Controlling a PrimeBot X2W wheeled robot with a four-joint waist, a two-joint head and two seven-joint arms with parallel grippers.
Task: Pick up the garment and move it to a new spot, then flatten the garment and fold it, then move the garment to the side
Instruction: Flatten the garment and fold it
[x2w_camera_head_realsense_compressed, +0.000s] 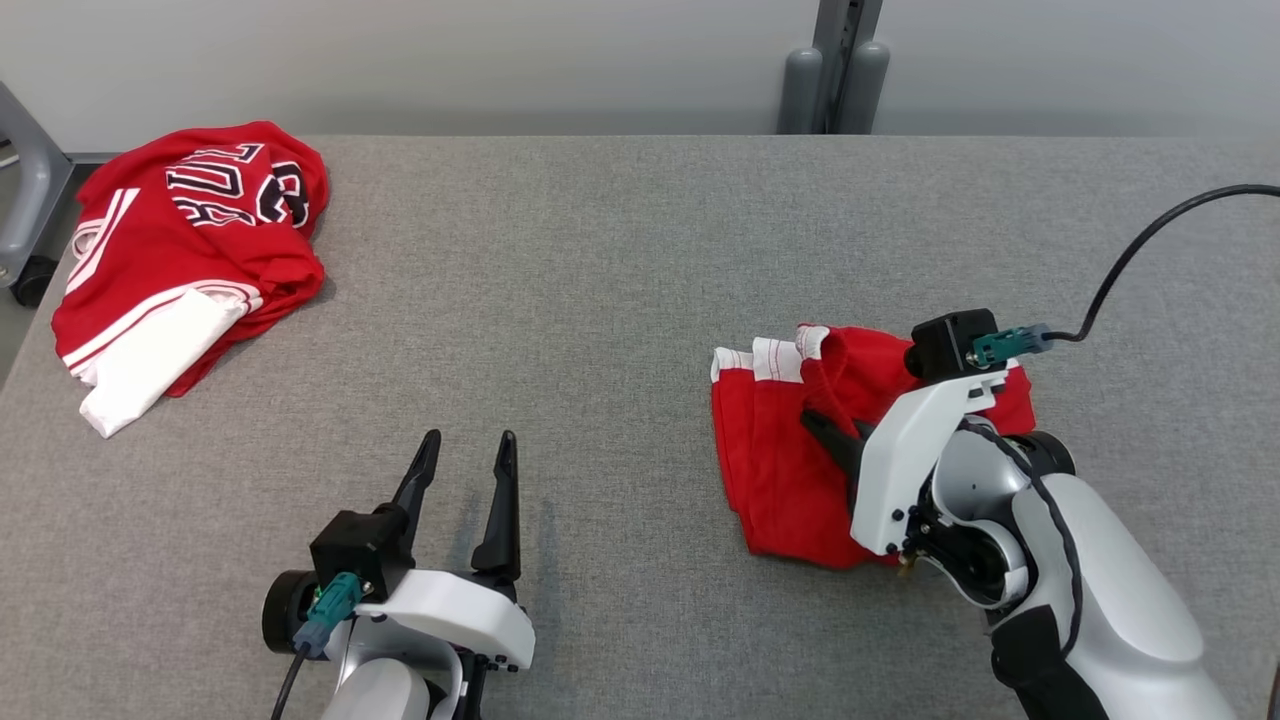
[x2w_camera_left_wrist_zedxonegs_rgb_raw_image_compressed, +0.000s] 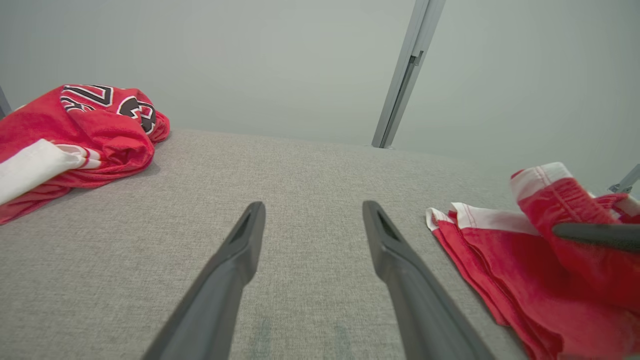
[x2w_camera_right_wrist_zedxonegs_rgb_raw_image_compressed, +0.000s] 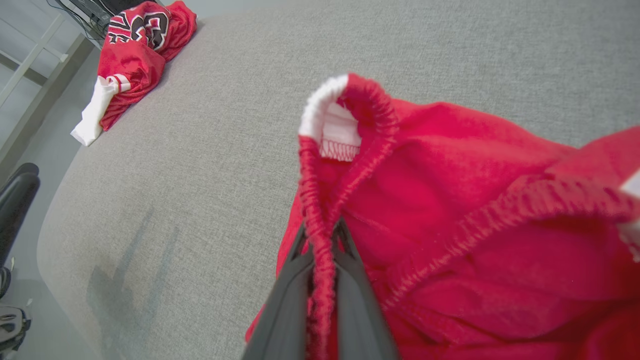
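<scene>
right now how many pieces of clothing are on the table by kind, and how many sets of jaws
red jersey: 1
red shorts: 1
sets of jaws: 2 (left jaws open, right jaws shut on the red shorts)
total: 4

Grey woven-fabric tabletop (x2w_camera_head_realsense_compressed: 640, 250), flat, spanning the width of the head view. Crumpled red basketball jersey with white trim and dark lettering (x2w_camera_head_realsense_compressed: 190, 250) heaped at the far left corner; white panel turned toward the near side, lettering on top. Pale grey wall (x2w_camera_head_realsense_compressed: 500, 60) behind the far edge. Grey metal upright post (x2w_camera_head_realsense_compressed: 833, 65) against it. Grey tubular frame (x2w_camera_head_realsense_compressed: 25, 190) with black caster (x2w_camera_head_realsense_compressed: 30, 282) off the table's left edge.
</scene>
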